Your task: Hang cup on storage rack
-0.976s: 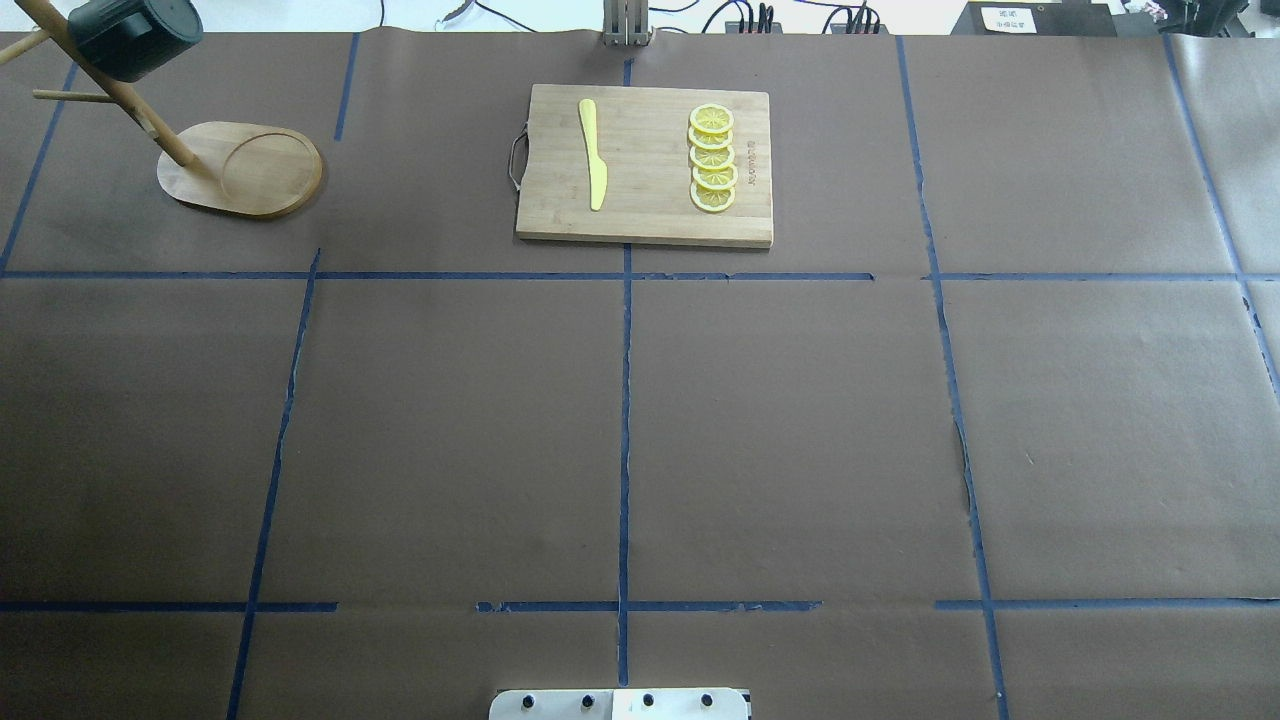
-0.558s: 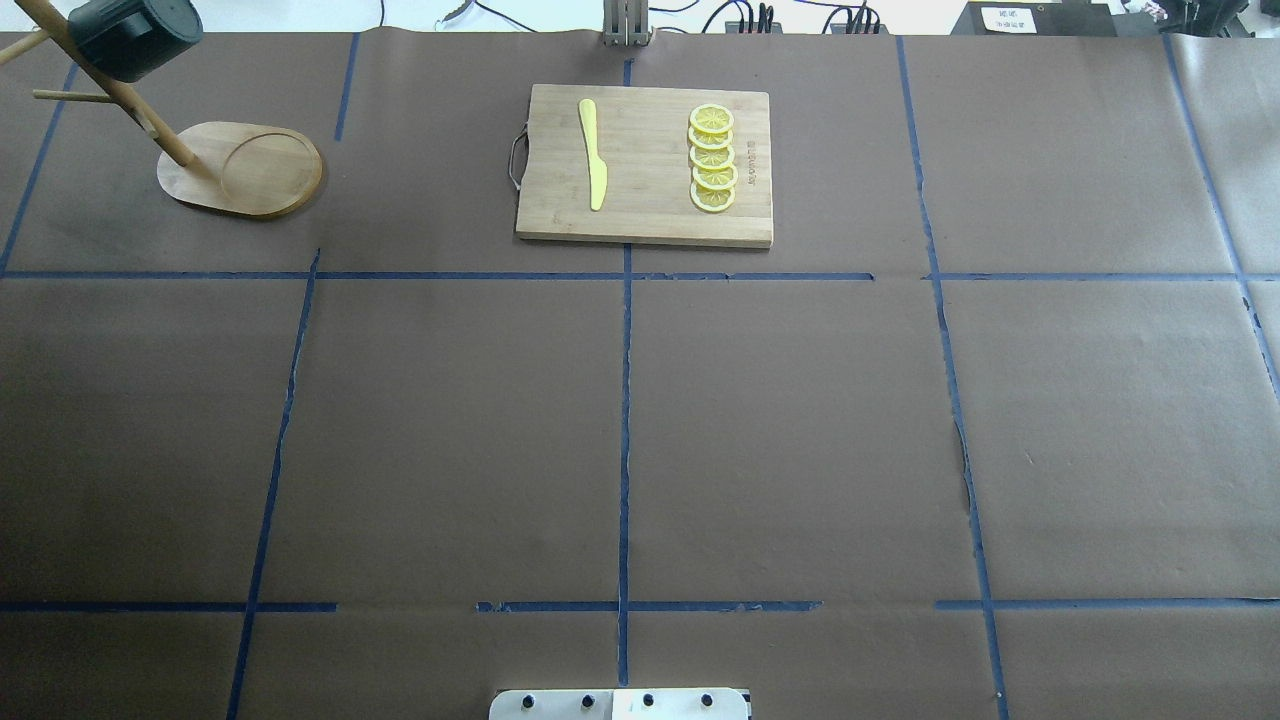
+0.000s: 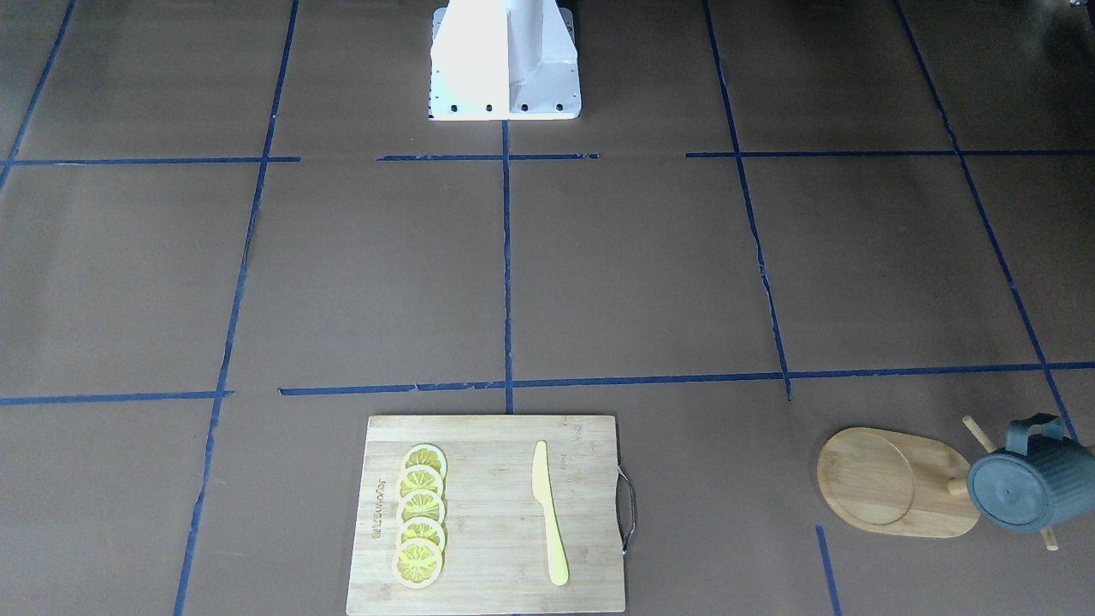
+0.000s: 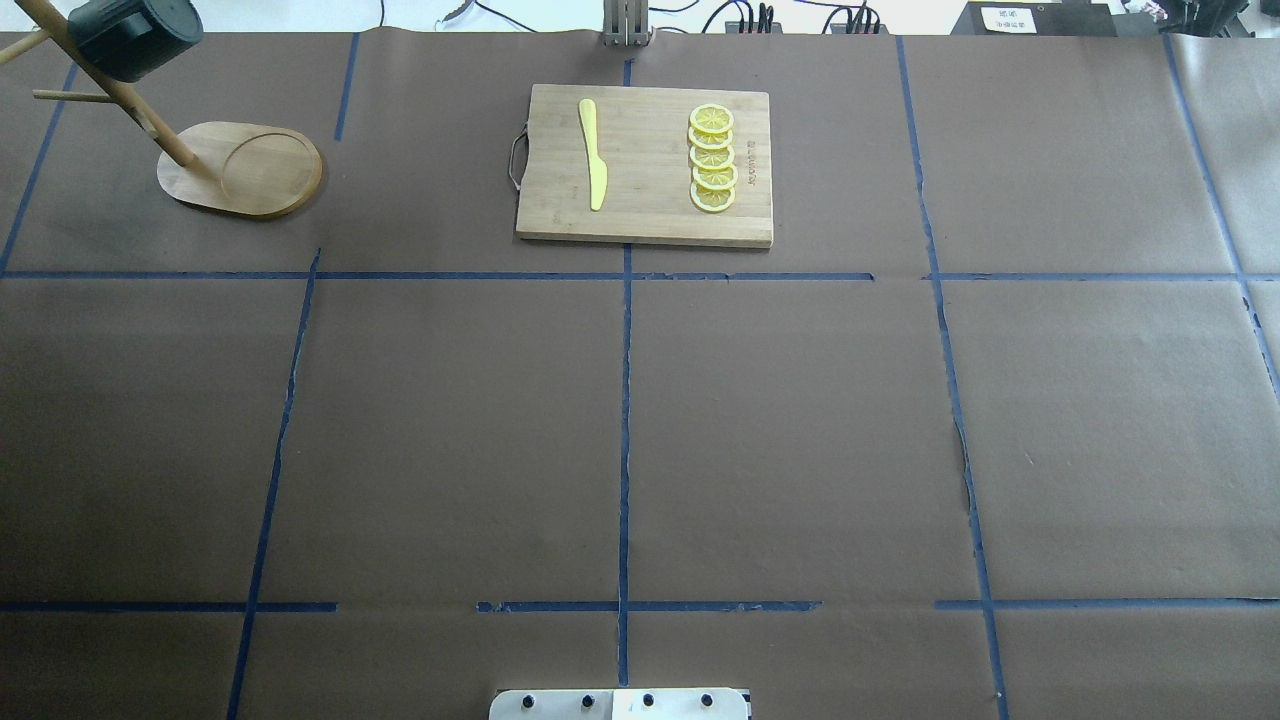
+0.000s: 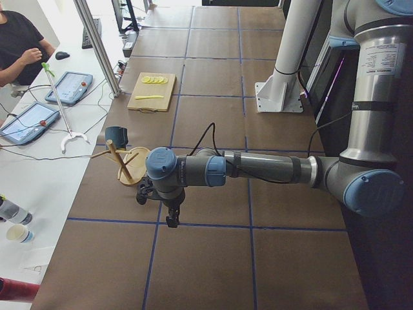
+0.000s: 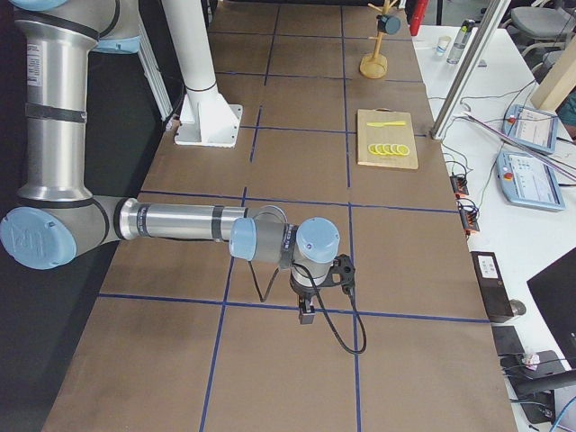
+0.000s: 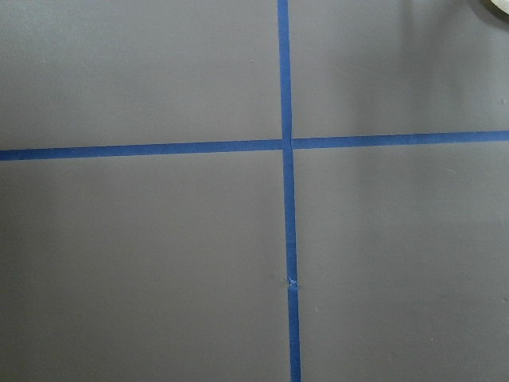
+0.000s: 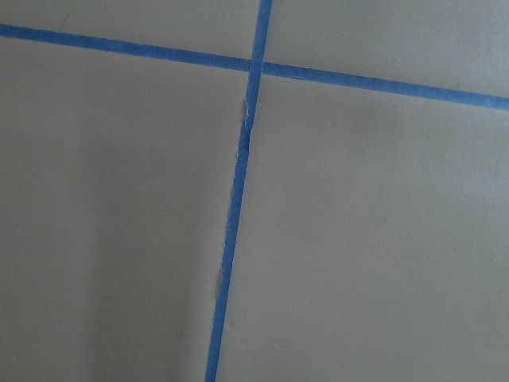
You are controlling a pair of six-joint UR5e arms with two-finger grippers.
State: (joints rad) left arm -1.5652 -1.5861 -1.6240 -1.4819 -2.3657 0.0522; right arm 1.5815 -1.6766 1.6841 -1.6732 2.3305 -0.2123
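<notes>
Nearest the robot, the left gripper (image 5: 172,221) hangs over bare brown table paper (image 4: 450,440) on a pulled-back arm. It appears only in the left side view, so whether its jaws are parted or closed cannot be told, and nothing is seen in them. The right gripper (image 6: 306,315) hangs likewise on the opposite side. It is seen only from the right side view, so its jaw state cannot be told either. Both wrist cameras show only paper and blue tape lines (image 7: 285,143), save for a bit of the rack's base in the left one's top right corner.

Farther out, at the middle of the far edge, lies a cutting board (image 4: 645,215) bearing a yellow knife (image 4: 593,155) and a row of lemon slices (image 4: 712,158).

Farthest, in the far left corner, stands the storage rack (image 4: 250,170). The cup (image 4: 135,35) hangs tilted from an upper peg by its handle, clear of the table.

Risk: how deep the handle sits on the thin peg cannot be seen. If it rests near the tip, a jolt to the table or a passing arm could slide it off. The one-sided load could also tip the light stand.

The cup is well apart from both pairs of jaws, and neither touches it. The left gripper is the closer one, short of the rack on the robot's side.
</notes>
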